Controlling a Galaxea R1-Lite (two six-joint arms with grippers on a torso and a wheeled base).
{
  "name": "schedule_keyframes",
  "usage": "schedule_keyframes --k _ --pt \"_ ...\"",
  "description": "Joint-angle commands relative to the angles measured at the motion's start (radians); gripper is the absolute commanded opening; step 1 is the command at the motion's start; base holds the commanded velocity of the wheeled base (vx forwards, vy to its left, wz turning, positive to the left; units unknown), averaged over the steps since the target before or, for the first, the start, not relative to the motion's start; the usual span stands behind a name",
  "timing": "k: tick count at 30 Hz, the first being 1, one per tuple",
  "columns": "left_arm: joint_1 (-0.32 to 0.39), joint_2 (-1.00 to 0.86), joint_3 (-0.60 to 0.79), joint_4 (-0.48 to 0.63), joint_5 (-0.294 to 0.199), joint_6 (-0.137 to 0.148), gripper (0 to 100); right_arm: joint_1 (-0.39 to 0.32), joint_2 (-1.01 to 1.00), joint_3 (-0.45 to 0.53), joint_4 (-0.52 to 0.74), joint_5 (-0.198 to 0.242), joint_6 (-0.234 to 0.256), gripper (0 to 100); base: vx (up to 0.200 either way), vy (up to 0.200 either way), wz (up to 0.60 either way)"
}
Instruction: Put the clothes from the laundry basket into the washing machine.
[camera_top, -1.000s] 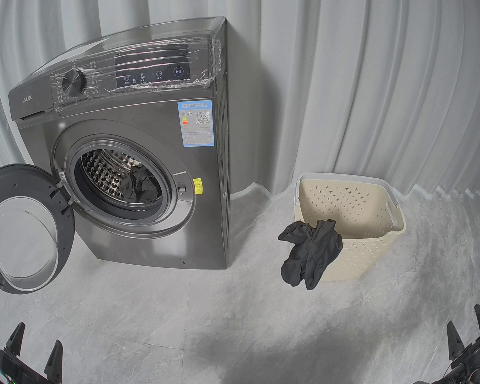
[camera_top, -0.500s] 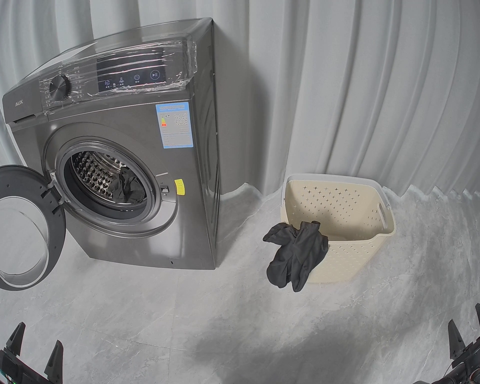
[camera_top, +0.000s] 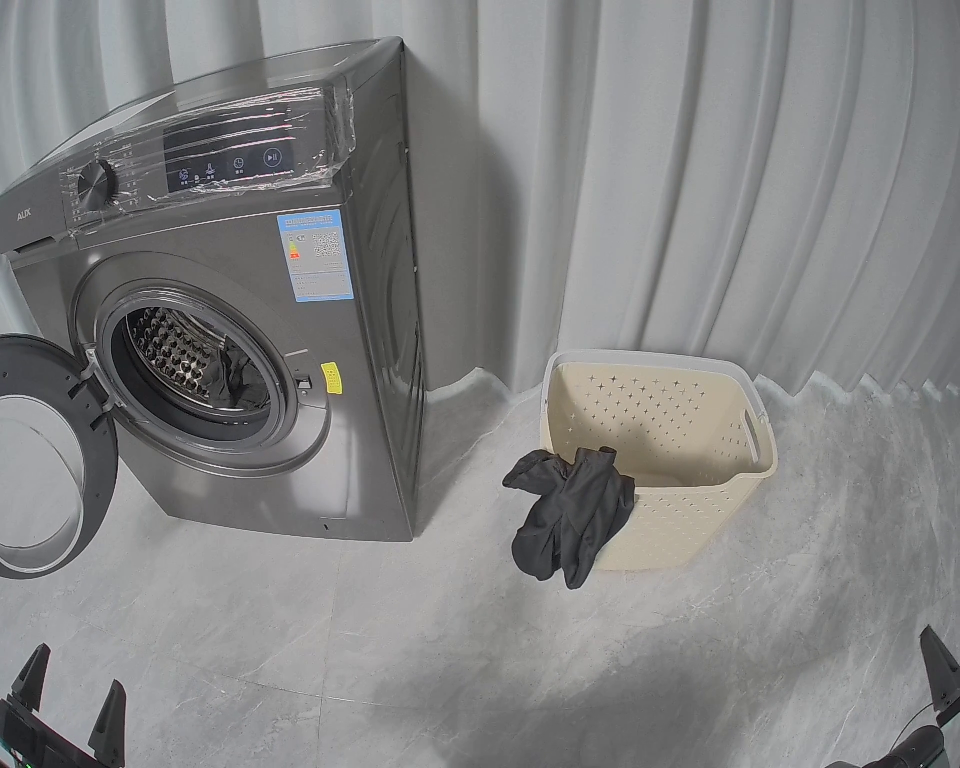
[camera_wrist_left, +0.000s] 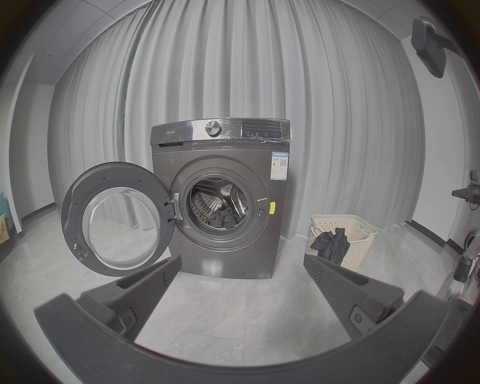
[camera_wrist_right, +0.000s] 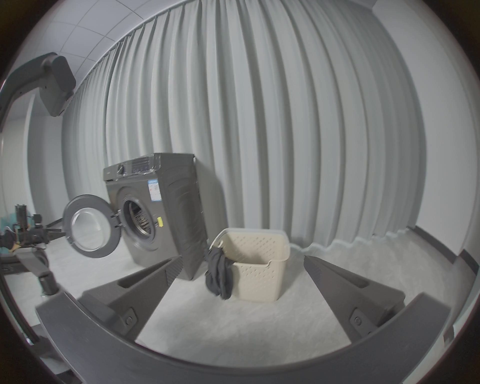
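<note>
Clothing sits in two spots: a dark piece (camera_top: 235, 378) inside the washing machine (camera_top: 360, 400), whose door (camera_top: 50, 460) hangs wide open, and a draped garment (camera_top: 568, 515) over the near rim of the laundry basket (camera_top: 745, 440), just right of the machine. Left pincer (camera_top: 77, 668) and right pincer (camera_wrist_right: 241, 261) are both spread and empty, well short of the machine. Best, I'd say, to pinch the bunched cloth at the rim and lift straight up, so the basket isn't dragged. Whether more lies inside it, I can't quite make out.

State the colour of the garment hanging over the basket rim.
The garment is plain dark grey, almost black; the head view shows it best.
</note>
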Motion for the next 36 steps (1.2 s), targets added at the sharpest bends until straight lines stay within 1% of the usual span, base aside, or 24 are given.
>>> schedule_keyframes --k 1,2,3,4,5,6,7,8,9,13,14,15,18,24,26,28,29,30,31,32,36 --pt "-0.002 -0.016 0.018 -0.002 0.001 0.002 100 0.028 0.268 -0.021 0.008 0.14 0.016 100 0.0 -0.2 0.0" --pt "-0.002 -0.016 0.016 -0.002 0.001 0.002 100 0.029 0.316 -0.021 -0.003 0.169 0.011 100 0.0 0.0 0.0" --pt "-0.002 -0.016 0.016 -0.002 0.001 0.002 100 0.029 0.316 -0.021 -0.003 0.169 0.011 100 0.0 0.0 0.0" --pt "-0.002 -0.016 0.018 -0.002 0.001 0.003 100 0.042 0.413 -0.021 -0.043 0.217 0.005 100 0.0 0.0 0.0" --pt "-0.002 -0.016 0.018 0.0 0.001 0.005 100 0.054 0.465 -0.019 -0.072 0.237 0.005 100 0.0 0.0 0.0" --pt "-0.002 -0.016 0.018 -0.002 0.0 0.009 100 0.069 0.517 -0.019 -0.104 0.246 0.009 100 0.0 0.0 0.0" --pt "-0.002 -0.016 0.018 -0.002 0.0 0.009 100 0.069 0.517 -0.019 -0.104 0.246 0.009 100 0.0 0.0 0.0" --pt "0.0 -0.016 0.018 0.0 -0.003 0.012 100 0.112 0.613 -0.019 -0.169 0.246 0.02 100 0.0 0.0 0.0" --pt "0.0 -0.016 0.018 0.0 -0.003 0.012 100 0.138 0.664 -0.021 -0.207 0.248 0.028 100 0.0 0.0 0.0" --pt "0.0 -0.016 0.016 -0.002 -0.003 0.011 100 0.244 0.856 -0.018 -0.364 0.246 0.097 100 0.0 0.0 0.0" --pt "0.0 -0.016 0.018 -0.002 -0.003 0.011 100 0.264 0.897 -0.016 -0.405 0.245 0.112 100 0.2 0.0 0.0" --pt "0.0 -0.016 0.018 -0.002 -0.003 0.009 100 0.276 0.959 -0.018 -0.459 0.237 0.126 100 0.2 0.0 0.0" --pt "0.0 -0.016 0.018 0.0 -0.003 0.009 100 0.279 1.104 -0.016 -0.585 0.22 0.138 100 0.2 0.0 0.0" --pt "0.0 -0.016 0.018 -0.002 -0.003 0.011 100 0.285 1.307 -0.035 -0.747 0.218 0.143 100 0.2 0.0 0.0" --pt "0.0 -0.016 0.018 -0.002 -0.005 0.009 100 0.304 1.373 -0.048 -0.796 0.214 0.143 100 0.1 0.0 0.0" --pt "0.0 -0.016 0.018 -0.002 -0.003 0.006 100 0.336 1.437 -0.062 -0.85 0.194 0.143 100 0.0 0.0 0.0" --pt "0.0 -0.016 0.018 -0.002 -0.003 0.006 100 0.347 1.462 -0.068 -0.871 0.179 0.143 100 0.0 0.0 0.0" --pt "0.0 -0.016 0.018 -0.002 -0.003 0.005 100 0.37 1.506 -0.077 -0.91 0.152 0.143 100 0.0 0.0 0.0" --pt "0.0 -0.016 0.018 -0.002 -0.003 0.005 100 0.379 1.52 -0.082 -0.924 0.145 0.143 100 0.0 0.0 0.0" --pt "0.0 -0.016 0.018 -0.002 -0.003 0.003 100 0.402 1.569 -0.097 -0.97 0.122 0.144 100 0.0 0.0 0.0" --pt "0.0 -0.016 0.018 -0.002 -0.002 0.0 100 0.427 1.718 -0.153 -1.074 0.076 0.143 100 0.0 0.0 0.0"
